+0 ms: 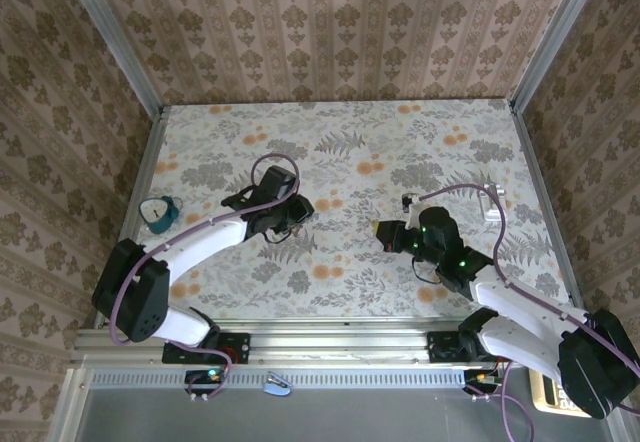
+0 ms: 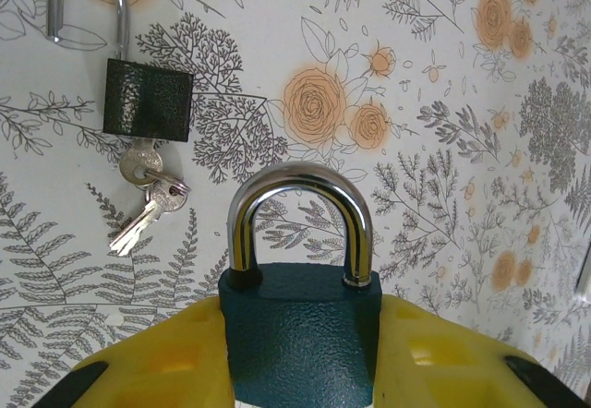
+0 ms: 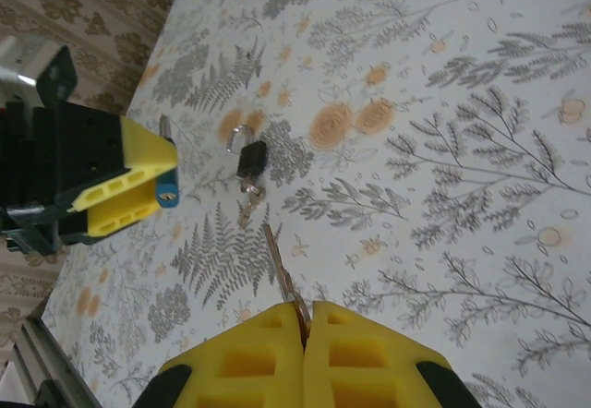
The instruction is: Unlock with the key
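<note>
Two robot arms work above a flower-patterned table (image 1: 340, 152). The left arm (image 1: 200, 237) reaches toward the middle of the table and the right arm (image 1: 500, 297) reaches in from the near right. The left claw (image 1: 292, 210) is clamped by its yellow fingers (image 2: 157, 362) on the body of a teal padlock (image 2: 300, 353), whose steel shackle stands up, seated in the body on both sides. Facing it, and apart from it, the right claw (image 3: 305, 320) is pressed fully together on the head of a key (image 3: 279, 265), with the blade sticking out past the fingertips. On the table below the left claw lies a black padlock (image 2: 148, 101), its shackle swung open. One key sits in its base and a second hangs from a small key ring (image 2: 171, 189). A teal object (image 1: 160, 212) lies near the table's left edge, too small to identify.
</note>
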Controlling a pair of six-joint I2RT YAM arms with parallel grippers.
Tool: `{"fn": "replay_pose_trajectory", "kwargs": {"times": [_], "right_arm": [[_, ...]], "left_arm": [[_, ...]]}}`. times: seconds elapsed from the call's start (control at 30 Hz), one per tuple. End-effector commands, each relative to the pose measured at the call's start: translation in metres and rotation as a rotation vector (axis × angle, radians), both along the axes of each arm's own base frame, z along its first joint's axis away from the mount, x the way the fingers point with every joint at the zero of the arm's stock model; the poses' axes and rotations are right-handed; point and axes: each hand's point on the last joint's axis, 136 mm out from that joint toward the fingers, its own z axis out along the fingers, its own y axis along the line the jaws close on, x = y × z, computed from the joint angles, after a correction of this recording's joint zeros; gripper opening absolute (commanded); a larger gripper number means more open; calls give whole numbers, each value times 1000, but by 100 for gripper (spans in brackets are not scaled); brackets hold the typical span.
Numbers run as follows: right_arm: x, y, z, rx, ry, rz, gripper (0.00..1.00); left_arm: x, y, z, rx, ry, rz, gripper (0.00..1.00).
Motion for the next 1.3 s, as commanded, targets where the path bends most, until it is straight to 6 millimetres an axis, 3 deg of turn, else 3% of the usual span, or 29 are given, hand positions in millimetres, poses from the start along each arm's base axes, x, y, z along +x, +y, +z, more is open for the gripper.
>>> {"fn": "replay_pose_trajectory", "kwargs": {"times": [0.0, 0.3, 0.77, 1.27], "right_arm": [[14, 5, 29, 29, -118, -22, 0], [14, 29, 38, 111, -172, -34, 0], [6, 68, 12, 200, -156, -66, 0], [6, 91, -18, 245, -61, -67, 0]], "left_arm": [[5, -1, 16, -48, -28, 51, 31], [7, -6, 24, -51, -40, 61, 31], [10, -10, 29, -19, -36, 96, 30], [8, -17, 24, -15, 4, 91, 29]]}}
